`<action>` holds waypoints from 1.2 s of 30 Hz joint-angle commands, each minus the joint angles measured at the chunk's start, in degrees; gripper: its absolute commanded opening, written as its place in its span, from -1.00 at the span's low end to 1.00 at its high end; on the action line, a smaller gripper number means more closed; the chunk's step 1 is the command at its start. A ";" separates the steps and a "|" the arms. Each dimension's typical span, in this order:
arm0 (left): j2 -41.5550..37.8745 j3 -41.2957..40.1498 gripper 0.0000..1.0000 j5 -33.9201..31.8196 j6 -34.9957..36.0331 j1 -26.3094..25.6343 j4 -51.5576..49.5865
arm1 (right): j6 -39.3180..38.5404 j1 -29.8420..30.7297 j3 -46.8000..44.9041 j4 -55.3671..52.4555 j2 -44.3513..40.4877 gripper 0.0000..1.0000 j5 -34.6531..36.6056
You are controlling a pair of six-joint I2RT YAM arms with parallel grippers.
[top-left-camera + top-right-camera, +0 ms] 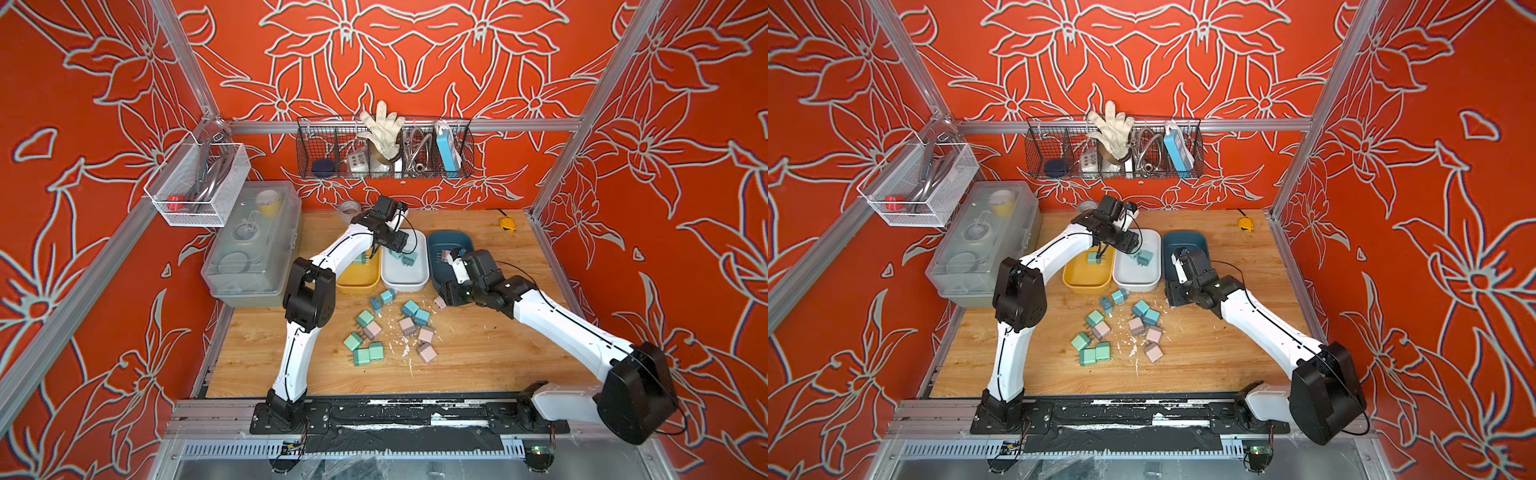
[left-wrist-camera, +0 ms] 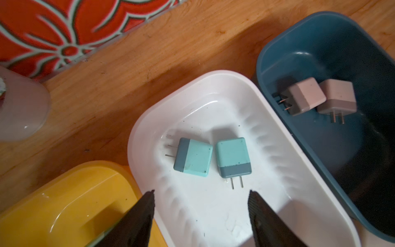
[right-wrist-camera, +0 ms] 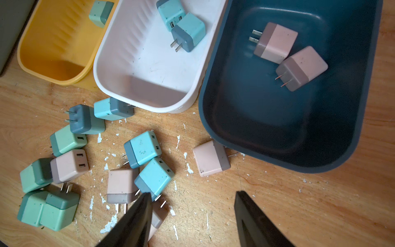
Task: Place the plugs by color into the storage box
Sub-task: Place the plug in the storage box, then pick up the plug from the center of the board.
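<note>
Three trays of the storage box stand side by side: yellow, white and dark blue. My left gripper hangs open and empty over the white tray, where two teal plugs lie. A mint plug lies in the yellow tray. Two pink plugs lie in the blue tray. My right gripper is open and empty above the table, near a loose pink plug by the blue tray's front wall. Several mint, teal and pink plugs are scattered on the wood.
A translucent lidded box stands left of the trays. A white mesh basket and a black wire basket hang on the frame. A tape roll and a yellow tape measure lie at the back. White flakes litter the wood.
</note>
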 commanded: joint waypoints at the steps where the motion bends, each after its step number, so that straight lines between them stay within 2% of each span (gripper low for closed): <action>1: -3.95 -1.85 0.37 1.66 -0.54 -0.20 1.26 | -0.08 -0.27 0.60 -2.68 -1.49 0.33 0.10; 7: -10.73 -8.66 0.35 3.88 -0.81 -0.47 2.78 | -0.48 -0.24 0.14 -4.09 -2.36 0.33 2.84; 11: -17.99 -19.08 0.34 6.46 -0.50 -0.74 5.46 | -1.54 -0.28 0.92 -5.64 -1.73 0.33 4.14; 18: -30.27 -35.99 0.34 9.93 0.01 -0.74 6.70 | -2.10 -0.16 -1.55 -6.81 -1.38 0.32 1.01; 23: -38.15 -43.49 0.34 15.41 1.80 -0.98 4.22 | -0.86 0.40 -4.49 -6.01 -1.59 0.32 -2.81; 26: -42.42 -48.28 0.34 17.84 4.18 -1.21 4.63 | -0.38 0.76 -7.22 -3.41 -2.06 0.32 -4.99; 28: -44.74 -50.49 0.34 17.21 6.17 -1.88 4.43 | 0.29 1.02 -8.45 -2.12 -1.96 0.32 -5.03; 31: -47.40 -51.95 0.34 15.42 10.18 -3.50 2.32 | 0.16 1.67 -8.97 -1.52 -0.77 0.32 -5.54; 36: -51.37 -54.00 0.35 17.06 17.62 -6.28 0.63 | -2.39 3.42 -8.98 -0.72 2.18 0.30 -8.32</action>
